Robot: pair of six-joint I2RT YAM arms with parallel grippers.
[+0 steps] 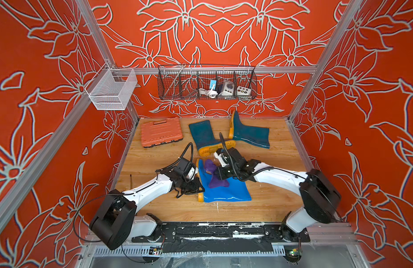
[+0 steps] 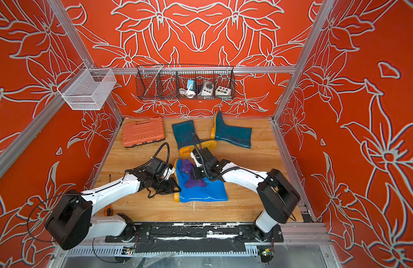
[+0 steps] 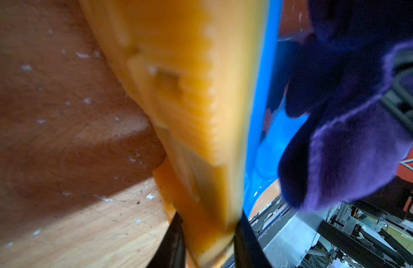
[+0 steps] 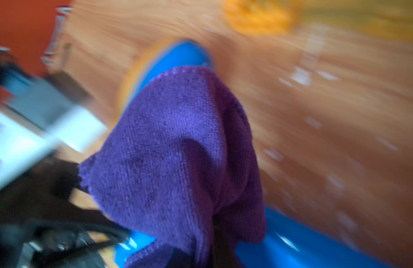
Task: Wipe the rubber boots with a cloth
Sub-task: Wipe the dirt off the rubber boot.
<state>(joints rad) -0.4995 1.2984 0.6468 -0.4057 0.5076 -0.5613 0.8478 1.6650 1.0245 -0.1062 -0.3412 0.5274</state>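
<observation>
- Counter (image 1: 274, 199), wood grain, scuffed with white flecks
- Blue boot (image 1: 226, 192) lies flat on its side at the front middle of the counter, between the two arms. Its orange-yellow sole faces the left arm and the shaft mouth faces the right arm
- Left fingers (image 3: 174, 243) are clamped on the blue boot's sole, one black finger on each side of the heel end. This shows in the left wrist view; both top views show the same grip from above
- Purple cloth (image 1: 218, 183) is bunched up and draped over the foot and ankle of the blue boot, touching it
- Right fingers (image 1: 221, 174) are closed together on the cloth, holding it from above. The right wrist view is smeared, but the cloth (image 4: 177, 150) hangs in folds over the blue toe
- Two dark teal boots lie on their sides farther back. One (image 1: 204, 135) has its sole turned toward the arms. The other (image 1: 249, 135) is near the back wall, sole to the left. No fingers are on either
- Orange tool case (image 1: 161, 131) lies flat at the back left of the counter
- Screwdriver (image 2: 108, 210) lies at the left edge by the left arm's base
- A black wire basket (image 1: 175, 92) on the back wall holds small devices
- A white mesh basket (image 1: 112, 92) hangs on the left rail
</observation>
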